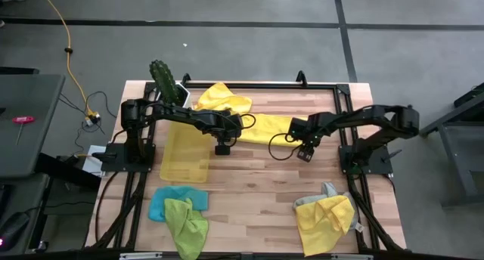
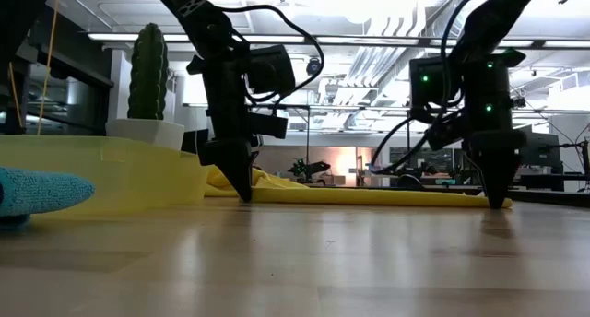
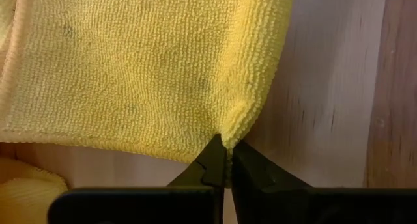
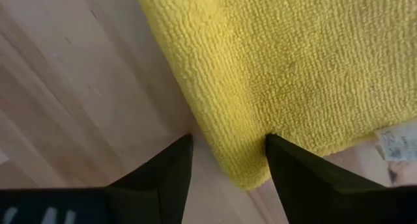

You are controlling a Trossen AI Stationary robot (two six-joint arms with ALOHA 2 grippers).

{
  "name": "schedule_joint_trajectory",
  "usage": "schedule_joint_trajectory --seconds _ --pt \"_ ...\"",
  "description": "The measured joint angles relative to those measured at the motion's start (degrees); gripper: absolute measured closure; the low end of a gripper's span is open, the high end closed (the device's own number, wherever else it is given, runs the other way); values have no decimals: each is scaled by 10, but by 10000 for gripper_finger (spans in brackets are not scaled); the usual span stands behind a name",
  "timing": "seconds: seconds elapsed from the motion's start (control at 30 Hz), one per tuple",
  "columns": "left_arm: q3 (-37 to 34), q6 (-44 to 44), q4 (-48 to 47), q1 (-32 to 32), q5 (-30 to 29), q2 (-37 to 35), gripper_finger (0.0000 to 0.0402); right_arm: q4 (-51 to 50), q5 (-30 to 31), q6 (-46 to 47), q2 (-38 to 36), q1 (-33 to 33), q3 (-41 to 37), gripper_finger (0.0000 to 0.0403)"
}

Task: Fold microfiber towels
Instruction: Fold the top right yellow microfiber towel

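Observation:
A bright yellow microfiber towel (image 1: 263, 128) lies spread flat on the wooden table, toward the far side. My left gripper (image 1: 222, 148) is down at the towel's near left corner and shut on it. My right gripper (image 1: 305, 153) stands open, pointing down at the near right corner (image 4: 244, 162). One of its fingers is on each side of that corner; I cannot tell whether they touch it. In the low view both grippers reach down to the tabletop, the left (image 2: 244, 195) and the right (image 2: 496, 202). My left gripper pinches the towel's near left corner (image 3: 231, 123) between its two fingertips, right at the edge. The fingers come steeply from above. The cloth puckers a little at the pinch, and the rest of the towel lies flat on the table.
A second yellow towel (image 1: 221, 99) lies crumpled at the far edge beside a potted cactus (image 1: 162, 78). A translucent yellow tray (image 1: 185, 156) sits left of my left gripper. Blue (image 1: 168, 201) and lime green (image 1: 187, 226) towels lie near left; a grey (image 1: 327, 192) and yellow (image 1: 325, 221) heap near right.

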Motion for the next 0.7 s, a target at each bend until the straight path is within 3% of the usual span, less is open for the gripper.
schedule_joint_trajectory --seconds 0.2,0.43,0.7 --pt "0 -10 -1 -1 0 0 400 -8 3 17 3 3 -1 252" --pt "0 -21 -3 -14 14 0 401 -26 26 53 1 28 -1 389" --pt "1 -51 -27 -50 21 -7 401 -80 23 94 -37 68 14 399"
